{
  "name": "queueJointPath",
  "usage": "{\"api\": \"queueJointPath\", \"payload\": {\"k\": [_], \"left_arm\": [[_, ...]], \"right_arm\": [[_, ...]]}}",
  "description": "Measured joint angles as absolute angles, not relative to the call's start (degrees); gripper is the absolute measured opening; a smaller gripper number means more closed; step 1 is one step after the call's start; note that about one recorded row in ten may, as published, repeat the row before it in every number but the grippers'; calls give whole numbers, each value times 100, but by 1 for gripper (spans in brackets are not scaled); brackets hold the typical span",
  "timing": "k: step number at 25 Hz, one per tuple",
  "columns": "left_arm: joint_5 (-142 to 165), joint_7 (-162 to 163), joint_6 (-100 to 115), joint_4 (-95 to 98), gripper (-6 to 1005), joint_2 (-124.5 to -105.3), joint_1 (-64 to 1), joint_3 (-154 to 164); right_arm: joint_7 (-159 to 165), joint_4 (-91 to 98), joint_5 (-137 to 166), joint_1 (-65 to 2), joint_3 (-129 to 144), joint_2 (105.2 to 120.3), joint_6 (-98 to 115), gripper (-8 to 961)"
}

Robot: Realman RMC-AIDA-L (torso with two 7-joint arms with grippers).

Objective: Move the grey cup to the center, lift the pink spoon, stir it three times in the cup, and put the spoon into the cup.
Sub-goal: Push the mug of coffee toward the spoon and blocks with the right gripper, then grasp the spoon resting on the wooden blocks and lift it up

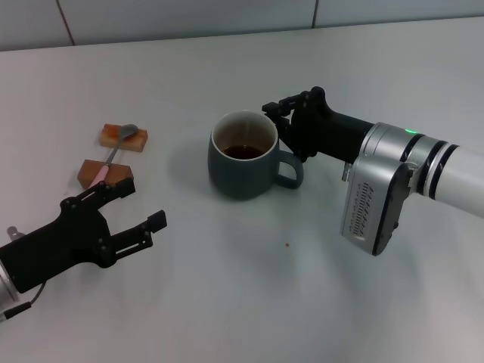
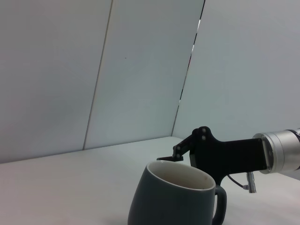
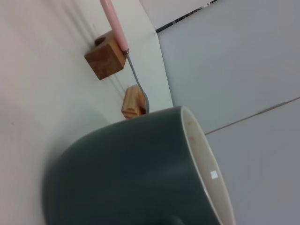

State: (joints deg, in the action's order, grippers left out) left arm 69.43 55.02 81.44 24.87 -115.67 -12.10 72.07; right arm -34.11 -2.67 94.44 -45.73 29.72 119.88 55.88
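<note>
The grey cup [image 1: 242,162] stands upright mid-table with dark liquid in it and its handle toward the right arm. It also shows in the left wrist view [image 2: 173,201] and the right wrist view [image 3: 136,173]. The pink spoon [image 1: 112,157] lies across two brown blocks, its bowl on the far one; the right wrist view shows it too [image 3: 115,23]. My left gripper [image 1: 140,206] is open and empty, just in front of the near block. My right gripper [image 1: 278,128] grips the cup's rim near the handle; it shows behind the cup in the left wrist view [image 2: 166,159].
The far brown block [image 1: 123,137] and the near brown block [image 1: 104,172] hold the spoon off the table. A wall runs along the table's far edge [image 1: 227,34]. A tiny speck [image 1: 286,244] lies in front of the cup.
</note>
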Motion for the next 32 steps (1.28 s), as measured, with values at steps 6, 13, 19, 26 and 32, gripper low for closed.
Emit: {"api": "queueJointPath", "payload": {"k": [6,13,19,26,32], "left_arm": [[6949,5501,8159,2488,839,-11566,-1177,7207],[6945,5502,8170,2496,839,-11566,-1168,7207],[6933,5502,8175,2500,838,-11566,-1181,7181],[6932,5502,8180,2508,838,-11566,-1194,7000],[6930,5502,8183,2515,838,-11566,-1224,6987]], "right_arm": [[-3354,-212,9433,-4423,2439,11975,5897,91],[-942,680,9430,-3994,1874,11929,6721,88],[2218,1558,9453,-3469,1990,11891,7411,86],[4499,2586,9532,-2604,3212,11845,8140,91],[5177,2976,10028,-2345,3928,11798,8173,98]]}}
